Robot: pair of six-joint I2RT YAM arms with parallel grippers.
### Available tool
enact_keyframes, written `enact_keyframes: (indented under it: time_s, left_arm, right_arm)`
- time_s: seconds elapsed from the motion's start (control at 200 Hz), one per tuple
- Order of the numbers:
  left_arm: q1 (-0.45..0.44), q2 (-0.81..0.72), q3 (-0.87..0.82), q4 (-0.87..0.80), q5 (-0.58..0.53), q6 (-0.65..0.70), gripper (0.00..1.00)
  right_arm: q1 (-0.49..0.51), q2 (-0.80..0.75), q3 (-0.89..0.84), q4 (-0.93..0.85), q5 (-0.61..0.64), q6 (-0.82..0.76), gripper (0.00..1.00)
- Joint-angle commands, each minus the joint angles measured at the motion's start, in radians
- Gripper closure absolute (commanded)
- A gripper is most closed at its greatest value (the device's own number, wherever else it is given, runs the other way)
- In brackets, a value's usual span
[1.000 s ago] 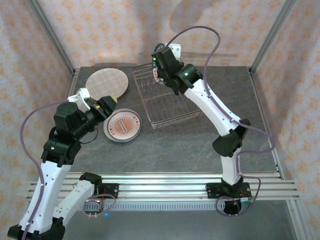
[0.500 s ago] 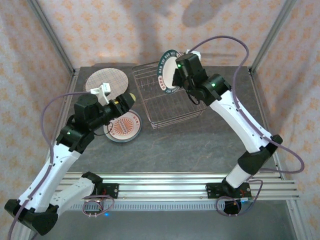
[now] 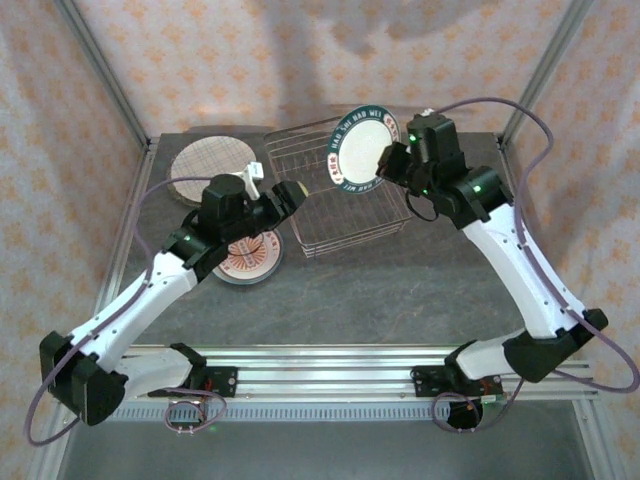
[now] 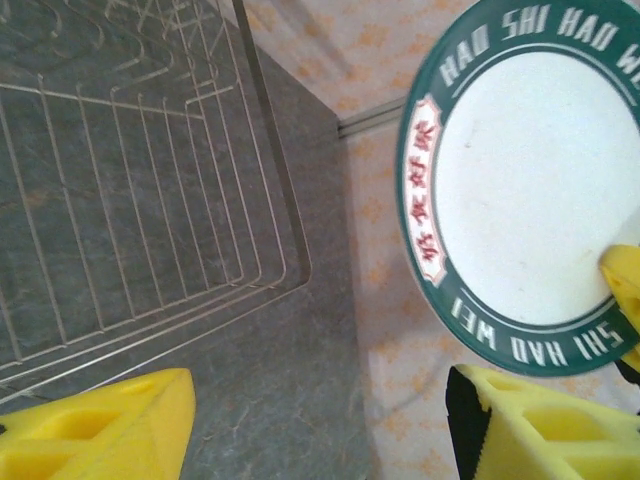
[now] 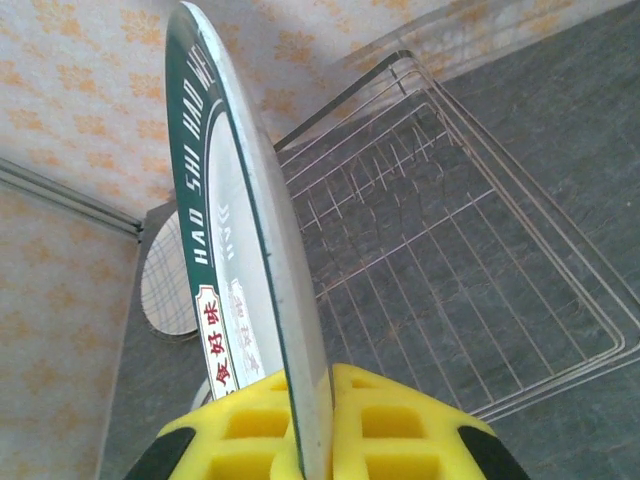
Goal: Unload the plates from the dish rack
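Observation:
A white plate with a dark green rim and lettering [image 3: 360, 150] hangs on edge above the silver wire dish rack [image 3: 345, 215]. My right gripper [image 3: 392, 160] is shut on its rim. The right wrist view has the plate [image 5: 245, 220] edge-on between the yellow pads [image 5: 400, 425], with the rack [image 5: 460, 250] below and nothing in it. My left gripper [image 3: 290, 196] is open and holds nothing, beside the rack's left side. In its wrist view the fingers [image 4: 100, 430] frame bare table, the rack [image 4: 150, 200] lies to the left and the plate [image 4: 530, 180] at upper right.
Two plates lie flat on the table left of the rack: a beige plaid one [image 3: 208, 165] at the back and a white red-fruit one [image 3: 248, 255] nearer, partly under the left arm. Patterned walls and metal frame posts close in the table.
My right gripper lifted the green-rimmed plate out of the rack and carried it up and to the right. The left arm swung from over the table plates toward the rack.

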State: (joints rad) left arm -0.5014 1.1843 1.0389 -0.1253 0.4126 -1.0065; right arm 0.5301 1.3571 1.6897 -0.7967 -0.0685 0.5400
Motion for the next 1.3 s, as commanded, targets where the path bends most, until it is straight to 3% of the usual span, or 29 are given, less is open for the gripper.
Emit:
enact_keyframes:
  time_s: [0.0, 0.165, 0.636, 1.061, 1.246, 1.296]
  left_arm:
    - [-0.019, 0.042, 0.026, 0.13, 0.018, -0.072, 0.34]
    - [-0.027, 0.113, 0.063, 0.176, 0.054, -0.104, 0.36]
    - [-0.032, 0.146, 0.057, 0.224, 0.049, -0.13, 0.43]
    - [-0.032, 0.134, 0.041, 0.243, 0.042, -0.145, 0.76]
    - [-0.031, 0.116, 0.025, 0.246, 0.031, -0.15, 1.0]
    - [-0.032, 0.109, 0.021, 0.241, 0.027, -0.152, 1.0]
  right_arm:
    - [-0.02, -0.036, -0.026, 0.082, -0.096, 0.077, 1.0]
    - [-0.039, -0.043, -0.08, 0.127, -0.195, 0.137, 1.0]
    - [-0.051, -0.048, -0.15, 0.195, -0.302, 0.223, 1.0]
    - [-0.068, -0.049, -0.224, 0.262, -0.378, 0.29, 1.0]
    - [-0.068, -0.039, -0.236, 0.264, -0.395, 0.298, 1.0]
    - [-0.07, -0.038, -0.239, 0.261, -0.394, 0.293, 1.0]
